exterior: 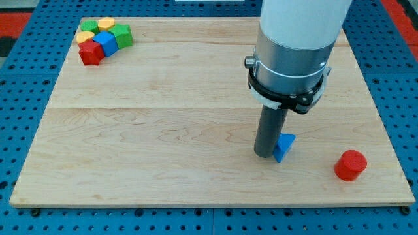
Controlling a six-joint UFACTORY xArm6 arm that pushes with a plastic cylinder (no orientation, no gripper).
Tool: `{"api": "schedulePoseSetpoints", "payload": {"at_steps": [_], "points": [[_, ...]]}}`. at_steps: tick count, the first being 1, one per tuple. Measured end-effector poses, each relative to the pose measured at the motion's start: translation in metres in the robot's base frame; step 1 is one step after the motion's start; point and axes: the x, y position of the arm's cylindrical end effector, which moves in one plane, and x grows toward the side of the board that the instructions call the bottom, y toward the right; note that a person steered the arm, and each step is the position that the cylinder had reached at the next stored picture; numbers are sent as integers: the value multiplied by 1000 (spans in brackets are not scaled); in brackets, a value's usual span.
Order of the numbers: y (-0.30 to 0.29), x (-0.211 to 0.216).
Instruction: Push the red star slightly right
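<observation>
The red star lies at the view's top left corner of the wooden board, at the lower left of a tight cluster. Touching it in that cluster are a blue block and a yellow block; a green block, another green block and another yellow block are in it too, not touching the star. My tip rests on the board right of centre, far from the red star, touching a blue triangle block on its left side.
A red cylinder stands near the view's bottom right corner of the board. The wooden board lies on a blue perforated table. The arm's wide grey body hangs over the board's upper right.
</observation>
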Motion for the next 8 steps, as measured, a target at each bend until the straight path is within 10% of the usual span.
{"api": "schedulePoseSetpoints", "payload": {"at_steps": [2,8], "points": [[67,0],[-310,-142]]}}
